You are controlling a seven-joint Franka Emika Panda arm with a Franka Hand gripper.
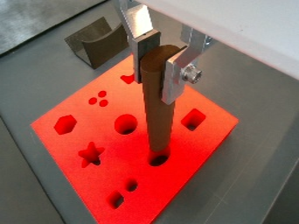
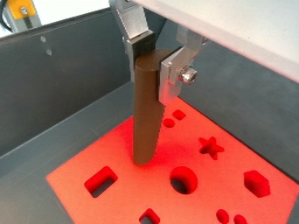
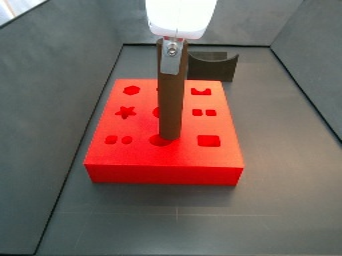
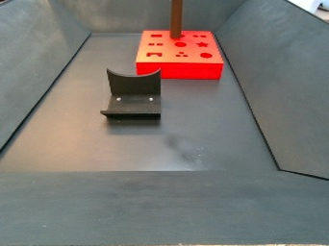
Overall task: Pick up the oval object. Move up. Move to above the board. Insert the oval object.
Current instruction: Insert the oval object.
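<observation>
The gripper [image 1: 159,54], clamped on the upright peg [image 1: 156,109], holds its lower tip at a hole in the board [image 1: 70,149].

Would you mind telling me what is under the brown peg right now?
The peg, held upright in the gripper, has its lower end at a dark hole in the red board. The hole is rounded and partly covered by the peg itself.

The gripper [image 3: 171,50] is cropped out above the oval object [image 4: 176,15] in a side view. The peg's tip contact with the board [image 1: 70,144] is indeterminate.
</observation>
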